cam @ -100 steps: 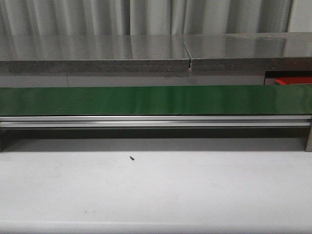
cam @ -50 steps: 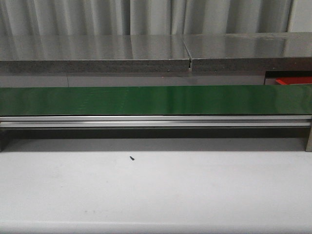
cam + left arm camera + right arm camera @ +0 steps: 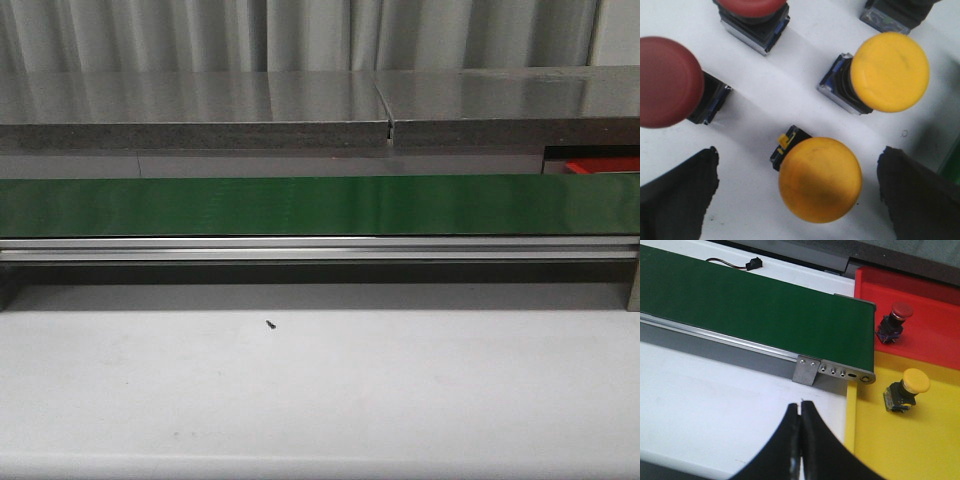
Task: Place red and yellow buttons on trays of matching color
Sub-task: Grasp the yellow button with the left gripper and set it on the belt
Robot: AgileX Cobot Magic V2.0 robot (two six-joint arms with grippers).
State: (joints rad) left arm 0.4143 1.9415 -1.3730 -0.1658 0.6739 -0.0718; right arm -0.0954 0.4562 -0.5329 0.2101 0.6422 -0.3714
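Two hands: left (image 3: 799, 192) spread, right (image 3: 800, 440) closed.

Below my left wrist sit two round yellow-capped buttons (image 3: 820, 180) (image 3: 889, 71) and two dark red-capped ones (image 3: 667, 81) (image 3: 753, 7) on white. By my right: glossy green belt (image 3: 750, 307), flat red tray (image 3: 920, 315), flat yellow tray (image 3: 910, 440).

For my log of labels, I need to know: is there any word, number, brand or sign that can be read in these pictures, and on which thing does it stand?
None can be read.
Round yellow plastic button caps: plain.
Round red plastic button caps: plain.
Green conveyor belt: no marking.
Red tray and yellow tray: no labels visible.
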